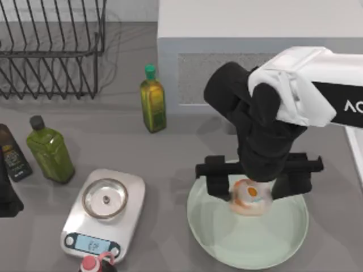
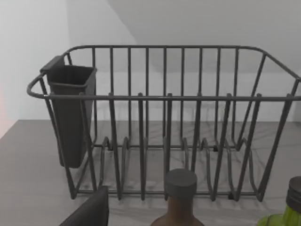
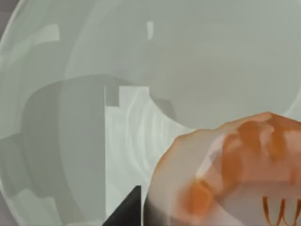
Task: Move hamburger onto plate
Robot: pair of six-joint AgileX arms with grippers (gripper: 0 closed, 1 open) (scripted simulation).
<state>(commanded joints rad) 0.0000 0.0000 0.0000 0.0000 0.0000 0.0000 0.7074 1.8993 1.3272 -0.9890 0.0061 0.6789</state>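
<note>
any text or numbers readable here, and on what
"AC": white letters on the right arm's black band, cut off by the top view's edge.
Scale display: digits too small to read.
Dark bottle label: too blurred to read.
Hamburger: orange marks, not legible.

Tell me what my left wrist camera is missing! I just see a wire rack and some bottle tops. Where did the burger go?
Observer: The hamburger is over the plate, at the top view's right, under the right gripper.
Operator: Is it lying on the plate already?
Observer: I cannot tell if it touches. The right wrist view shows it close above the plate's pale green surface, with a shadow there.
Operator: What else is on the table?
Observer: A kitchen scale sits left of the plate, and a bottle with a green cap stands behind it.
</note>
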